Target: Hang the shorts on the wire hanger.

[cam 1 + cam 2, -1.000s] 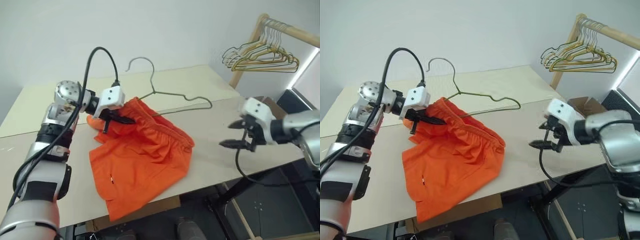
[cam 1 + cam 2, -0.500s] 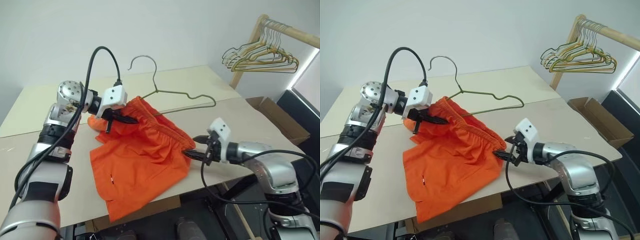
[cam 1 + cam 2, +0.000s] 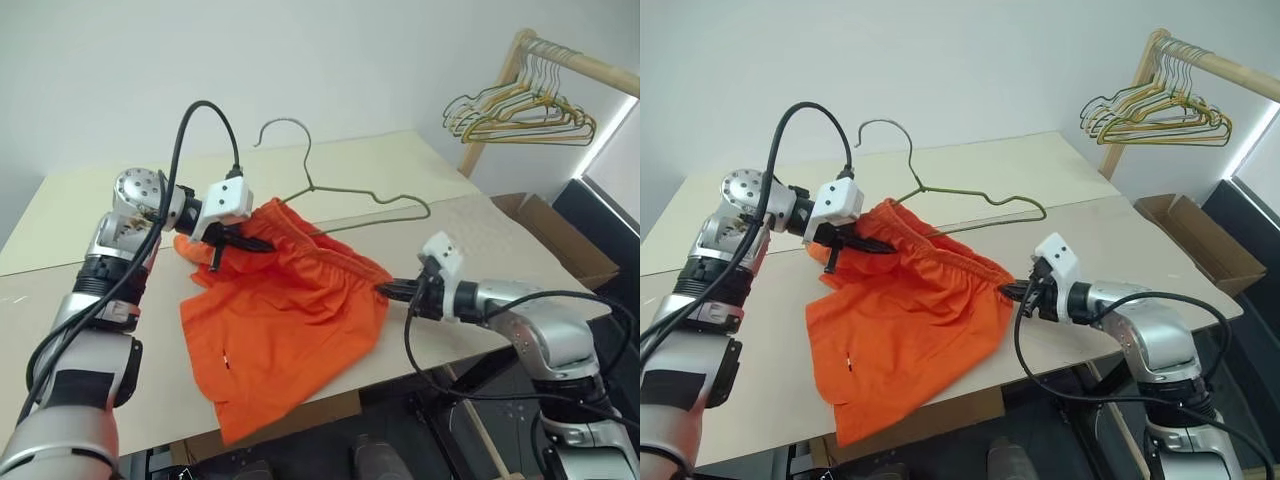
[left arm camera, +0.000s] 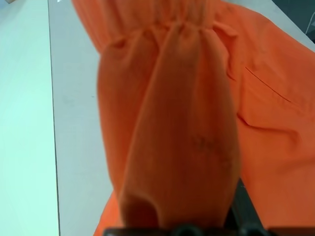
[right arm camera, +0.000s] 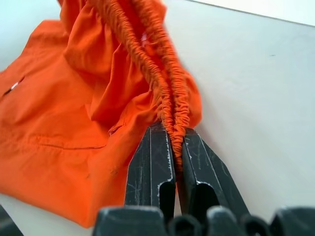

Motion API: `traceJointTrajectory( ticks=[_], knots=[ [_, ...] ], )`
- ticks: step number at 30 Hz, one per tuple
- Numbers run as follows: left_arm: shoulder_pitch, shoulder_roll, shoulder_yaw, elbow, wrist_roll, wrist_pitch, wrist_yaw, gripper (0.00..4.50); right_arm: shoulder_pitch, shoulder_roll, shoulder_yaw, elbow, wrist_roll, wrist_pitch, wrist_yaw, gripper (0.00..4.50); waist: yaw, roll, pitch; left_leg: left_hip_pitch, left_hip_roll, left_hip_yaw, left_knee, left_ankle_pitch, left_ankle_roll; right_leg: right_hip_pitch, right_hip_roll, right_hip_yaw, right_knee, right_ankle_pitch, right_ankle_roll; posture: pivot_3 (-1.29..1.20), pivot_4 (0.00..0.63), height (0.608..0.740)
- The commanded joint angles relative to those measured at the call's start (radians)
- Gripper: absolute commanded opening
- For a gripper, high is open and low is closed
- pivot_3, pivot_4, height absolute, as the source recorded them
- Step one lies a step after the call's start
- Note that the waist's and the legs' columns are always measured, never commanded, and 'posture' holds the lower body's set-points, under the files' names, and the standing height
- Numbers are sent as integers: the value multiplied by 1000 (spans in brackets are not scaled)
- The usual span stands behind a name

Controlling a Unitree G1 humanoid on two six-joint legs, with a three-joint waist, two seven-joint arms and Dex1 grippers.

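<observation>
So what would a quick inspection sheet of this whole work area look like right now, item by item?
Surface: pale table made of two boards, with a seam running across it.
Job's things: orange shorts lie spread on the table; wire hanger lies behind them, one end under the raised waistband.
Clutter: nothing seen.
Grippers: left gripper is shut on the shorts' waistband at one end; right gripper is shut on the gathered elastic at the other end.
Cables: a black cable loops above the left arm; another hangs below the right arm.
Surroundings: wooden rack holding a bunch of hangers; open cardboard box on the floor; plain wall.
</observation>
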Motion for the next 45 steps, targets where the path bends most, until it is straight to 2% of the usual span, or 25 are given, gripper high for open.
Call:
traceJointTrajectory(
  ticks=[1,5,9,13,16,20,25,27,31,35,41,45],
  knots=[
    [17,30,77,-71,-89,30,-28,37,-58,-84,-53,57,3,-29,39,17,0,0,0,0,0,0,0,0,0,0,0,0,0,0,0,-155,0,740],
    [65,108,50,-149,-206,59,-67,37,-113,-189,-42,173,-19,-101,131,17,-1,0,0,0,0,1,0,0,0,0,0,0,-1,0,0,-151,0,740],
    [96,193,-37,-159,-207,-18,-67,37,-181,-270,-13,256,-41,-157,216,17,-2,0,0,1,0,1,0,0,0,0,0,0,-1,0,0,-147,0,740],
    [90,171,-45,-92,-93,-71,-11,37,-212,-322,13,293,-45,-199,283,17,5,0,0,1,0,1,0,0,0,1,0,0,-2,0,0,-149,0,740],
    [73,145,-26,-61,-85,-30,34,37,-213,-344,25,296,-42,-216,314,17,7,0,0,0,0,2,0,0,0,1,0,0,-2,0,0,-154,0,740],
    [57,112,26,-57,-165,35,14,37,-203,-357,29,289,-32,-218,327,17,6,0,0,0,0,2,1,0,0,1,-1,0,-2,0,0,-154,0,740],
    [65,98,102,-131,-352,267,-55,37,-182,-358,26,272,-19,-211,335,17,-1,0,0,0,0,2,0,0,0,0,0,0,-1,0,0,-164,0,740],
    [69,102,113,-157,-373,318,-65,37,-178,-357,27,270,-19,-209,335,17,-3,0,0,0,0,2,0,0,0,0,0,0,-1,0,0,-164,0,740],
    [96,116,80,-158,-275,225,-39,37,-177,-359,26,269,-16,-206,339,17,-3,0,0,0,0,1,0,0,0,0,0,0,-1,0,0,-165,0,740],
    [95,134,52,-139,-181,228,20,37,-177,-372,19,284,-19,-211,350,17,-1,0,0,0,0,1,0,0,0,0,0,0,-1,0,0,-166,0,740],
    [89,125,54,-111,-136,258,75,37,-169,-385,11,287,-21,-215,361,17,0,0,0,0,0,2,0,0,0,0,0,0,-2,0,0,-166,0,740],
    [128,152,45,-105,-124,142,3,37,-180,-392,16,301,-29,-222,364,17,-1,0,0,0,0,2,0,0,0,0,0,0,-2,0,0,-166,0,740]
  ],
)
